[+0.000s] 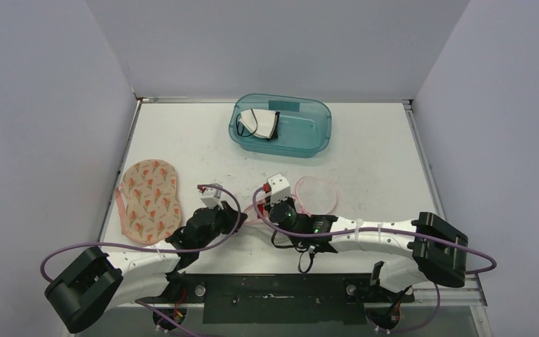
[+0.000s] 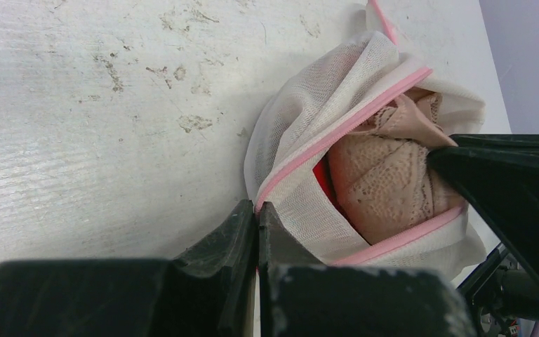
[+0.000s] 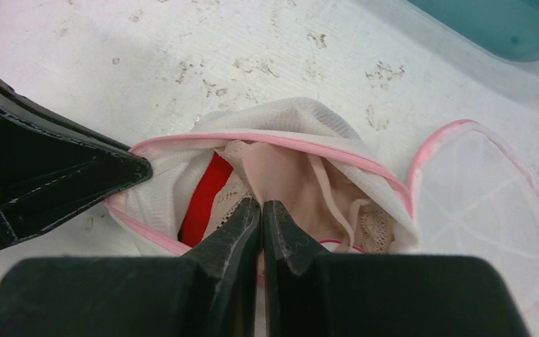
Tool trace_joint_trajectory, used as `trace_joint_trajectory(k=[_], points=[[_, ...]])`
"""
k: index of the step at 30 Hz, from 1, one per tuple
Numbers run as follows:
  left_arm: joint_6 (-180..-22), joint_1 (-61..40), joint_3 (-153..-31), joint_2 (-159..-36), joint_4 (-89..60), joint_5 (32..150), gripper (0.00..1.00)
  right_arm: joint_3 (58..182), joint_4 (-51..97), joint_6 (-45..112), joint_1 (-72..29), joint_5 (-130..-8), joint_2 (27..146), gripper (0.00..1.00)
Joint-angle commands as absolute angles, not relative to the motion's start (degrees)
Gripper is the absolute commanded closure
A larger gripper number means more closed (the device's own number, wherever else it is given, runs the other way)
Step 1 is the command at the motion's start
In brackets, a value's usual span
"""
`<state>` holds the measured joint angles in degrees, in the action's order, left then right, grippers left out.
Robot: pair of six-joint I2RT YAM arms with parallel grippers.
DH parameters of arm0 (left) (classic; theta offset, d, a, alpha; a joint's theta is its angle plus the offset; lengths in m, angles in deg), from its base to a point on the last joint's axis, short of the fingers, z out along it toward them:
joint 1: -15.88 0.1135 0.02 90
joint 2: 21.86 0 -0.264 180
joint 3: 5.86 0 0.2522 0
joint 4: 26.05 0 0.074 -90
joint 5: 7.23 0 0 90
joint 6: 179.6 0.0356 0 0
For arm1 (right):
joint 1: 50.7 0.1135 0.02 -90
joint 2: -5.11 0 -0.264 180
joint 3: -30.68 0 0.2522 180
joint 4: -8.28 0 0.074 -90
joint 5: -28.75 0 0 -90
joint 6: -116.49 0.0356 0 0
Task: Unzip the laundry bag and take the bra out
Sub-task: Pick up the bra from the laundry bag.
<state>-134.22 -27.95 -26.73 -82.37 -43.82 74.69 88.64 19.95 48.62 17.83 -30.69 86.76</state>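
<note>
Laundry bag lies on stained white table.

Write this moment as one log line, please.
bag: unzipped | left fingers: pinching bag rim | right fingers: gripping bra inside bag

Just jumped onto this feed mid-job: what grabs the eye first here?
The open mesh laundry bag, pink-trimmed, lies near the front, centre, with a beige lace bra bulging from its mouth. The left gripper is pinched shut on the bag's pink edge, while the right gripper is closed on the bra's fabric. A teal tub sits at the far side, a floral fabric piece at the left.
</note>
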Motion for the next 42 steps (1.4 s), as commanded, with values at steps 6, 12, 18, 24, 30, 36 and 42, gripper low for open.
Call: trace_joint_trajectory(k=[6,12,18,24,30,36,42], points=[[-133.59,-28.02,-26.55,-84.03,-48.32,75.61,1.0,83.86,18.57,52.05,13.58,-37.3,78.45,0.95],[-133.44,-28.09,-26.1,-84.66,-52.8,77.83,1.0,86.19,19.82,51.4,14.23,-43.49,77.93,0.58],[-131.87,-28.77,-26.41,-83.88,-53.23,78.12,1.0,88.64,21.47,51.72,14.73,-45.47,78.57,0.35],[-131.37,-29.71,-26.5,-83.69,-53.4,77.41,1.0,91.92,23.99,50.02,16.57,-43.91,82.45,0.24],[-131.44,-30.46,-26.49,-83.81,-53.47,76.91,1.0,94.83,27.09,49.47,16.69,-41.6,87.63,0.23],[-131.38,-30.7,-26.49,-83.48,-53.42,76.78,1.0,95.73,27.74,49.59,17.0,-39.91,90.17,0.24],[-131.4,-30.78,-26.74,-83.15,-53.0,76.86,1.0,95.68,27.08,49.8,16.91,-38.58,91.17,0.36]])
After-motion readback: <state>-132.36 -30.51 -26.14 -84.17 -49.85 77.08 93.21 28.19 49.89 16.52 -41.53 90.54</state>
